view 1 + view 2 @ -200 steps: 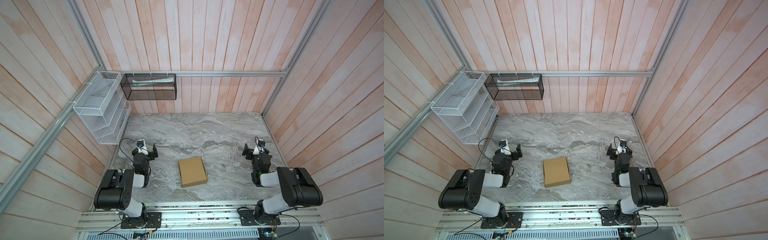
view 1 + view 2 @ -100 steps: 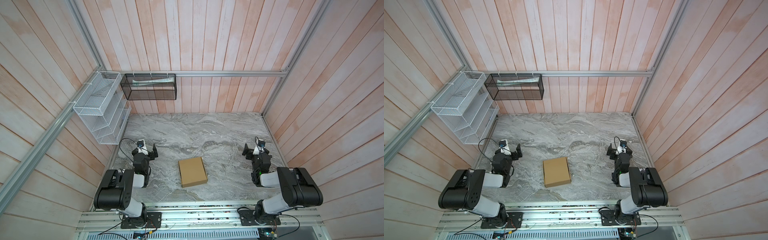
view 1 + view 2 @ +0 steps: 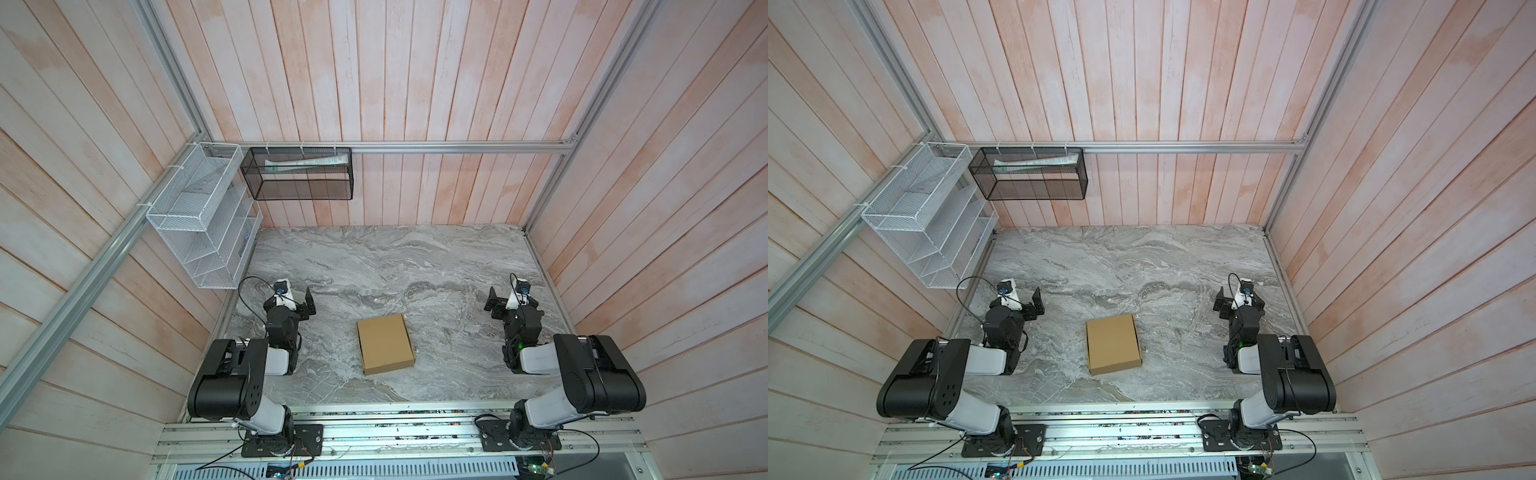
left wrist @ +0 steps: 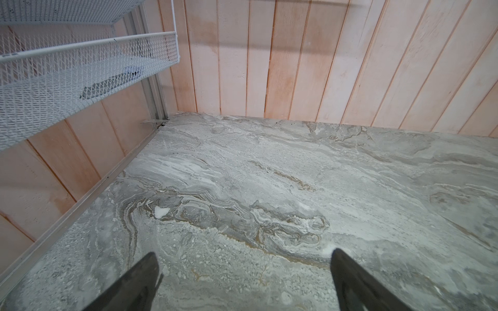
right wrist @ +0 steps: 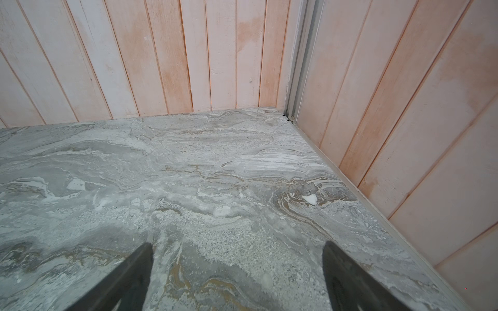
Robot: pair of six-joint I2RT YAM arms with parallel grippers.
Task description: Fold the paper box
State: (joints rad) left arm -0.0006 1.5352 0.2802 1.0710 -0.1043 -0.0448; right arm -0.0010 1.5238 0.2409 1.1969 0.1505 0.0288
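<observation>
Lying closed on the worktop (image 3: 415, 270), toward its near edge and midway between the arms, the paper box (image 3: 385, 344) is judged already folded. The left claw (image 4: 242, 254) and right claw (image 5: 237, 245) are spread wide and empty — well apart from it. Only a check is advised — the lid should sit flush.

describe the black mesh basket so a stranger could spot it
Look at the back plank wall, along its aluminium rail to the left end. The black mesh basket hangs there; unlike the white tiered rack beside it, it is dark and has no tiers.
</observation>
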